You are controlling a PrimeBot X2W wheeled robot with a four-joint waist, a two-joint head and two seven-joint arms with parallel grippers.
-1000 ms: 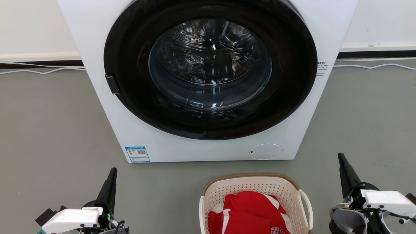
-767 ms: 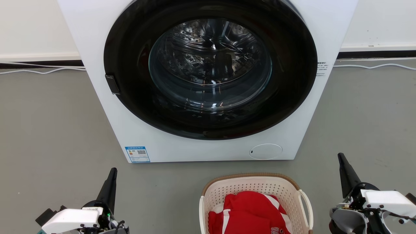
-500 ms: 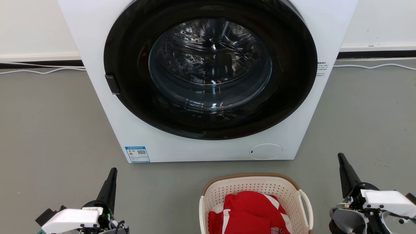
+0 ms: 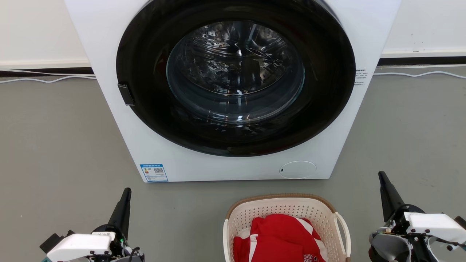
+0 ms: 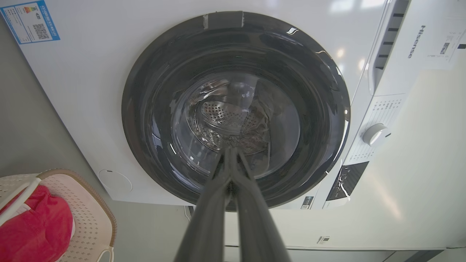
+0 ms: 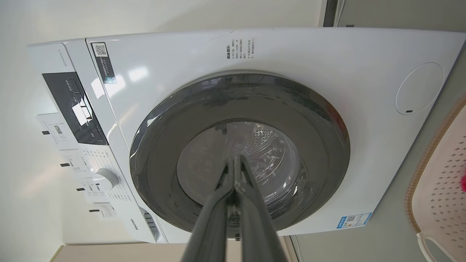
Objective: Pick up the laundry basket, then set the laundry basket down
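The laundry basket (image 4: 284, 206), cream-white and perforated with a brown rim and white loop handles, stands on the grey floor at the bottom centre of the head view, holding red clothing (image 4: 280, 236). It also sits at the lower left of the left wrist view as the laundry basket (image 5: 91, 214) and at the right edge of the right wrist view as the laundry basket (image 6: 442, 182). My left gripper (image 4: 126, 193) is shut and empty, well to the basket's left. My right gripper (image 4: 381, 176) is shut and empty, off to its right. Both point at the washing machine.
A white front-loading washing machine (image 4: 233, 167) with a closed dark round door (image 4: 235, 76) stands just behind the basket. White cables (image 4: 47, 78) run along the wall base. Grey floor (image 4: 62, 145) lies open on both sides of the machine.
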